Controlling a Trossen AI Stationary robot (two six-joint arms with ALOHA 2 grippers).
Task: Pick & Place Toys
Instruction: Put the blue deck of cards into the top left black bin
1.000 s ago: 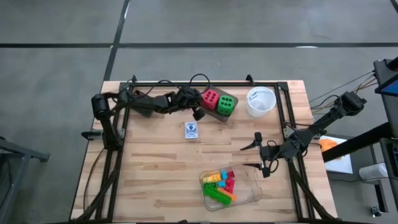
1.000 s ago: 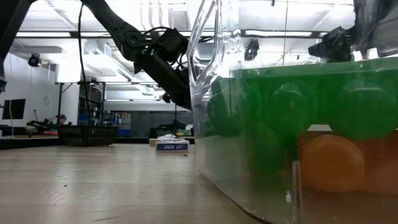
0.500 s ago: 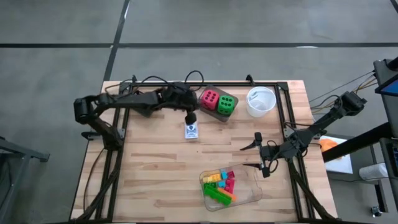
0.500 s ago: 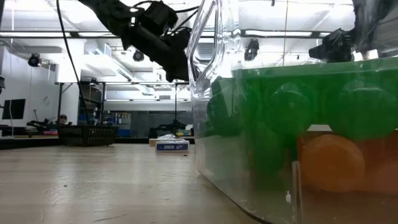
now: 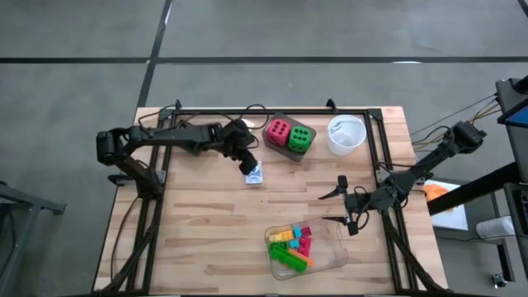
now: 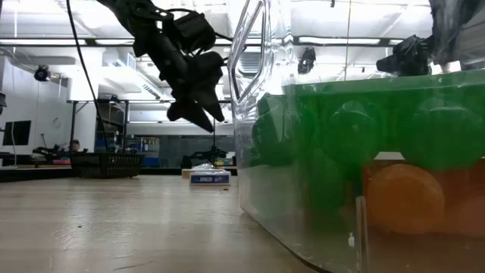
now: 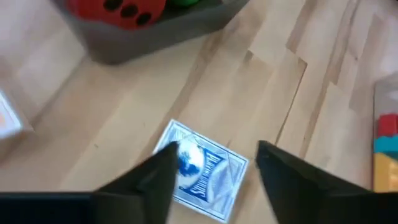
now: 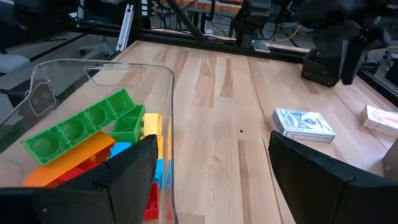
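A white-blue card pack [image 5: 255,174] lies flat on the wooden table, left of the middle. My left gripper [image 7: 217,152] hangs open well above the card pack [image 7: 208,174], fingers pointing down, one tip on either side of it. The low view shows my left gripper [image 6: 198,117] well clear of the pack [image 6: 210,177]. A pink-red die [image 5: 279,129] and a green die [image 5: 300,138] stand side by side on a grey holder at the back. My right gripper [image 5: 347,206] waits open at the right, beside the clear tray [image 5: 328,257] that holds several bright bricks [image 8: 93,134].
A white round bowl [image 5: 346,134] stands at the back right. A pale block [image 8: 380,119] lies beyond the card pack [image 8: 303,124] in the right wrist view. A black frame [image 5: 272,112] runs along the table's far edge and both sides.
My left gripper has swung away from the dice, toward the table's left and near edges, to a place over the card pack. It rose on the way and has come down again. Its fingers, shut before, have opened. The card pack has not moved.
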